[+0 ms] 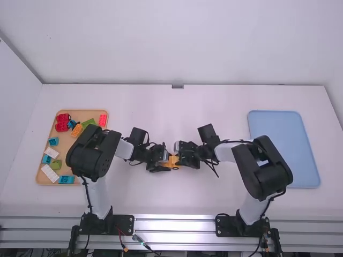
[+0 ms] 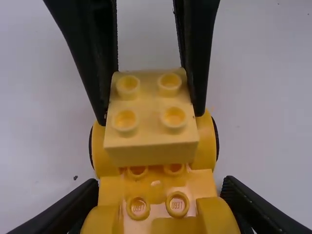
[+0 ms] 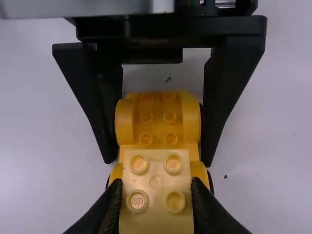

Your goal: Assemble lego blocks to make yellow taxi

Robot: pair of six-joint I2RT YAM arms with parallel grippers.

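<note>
Near the middle of the table, in the high view, my left gripper [image 1: 161, 162] and right gripper [image 1: 184, 159] face each other around the orange-yellow wheeled base [image 1: 172, 164]. In the left wrist view my left gripper [image 2: 161, 187] is part open, its fingers at the sides of this base [image 2: 156, 186]. A pale yellow two-by-two brick [image 2: 151, 105] lies over the base's far part, studs up. My right gripper [image 3: 156, 182] is shut on that brick [image 3: 156, 195] in the right wrist view. The brick's underside is hidden, so I cannot tell whether it is pressed down fully.
At the left stands a wooden tray [image 1: 68, 143] with several red, blue, green, white and orange blocks, the left arm's elbow over its right edge. A blue tray [image 1: 281, 150] lies at the right, with the right arm's elbow over its near left part.
</note>
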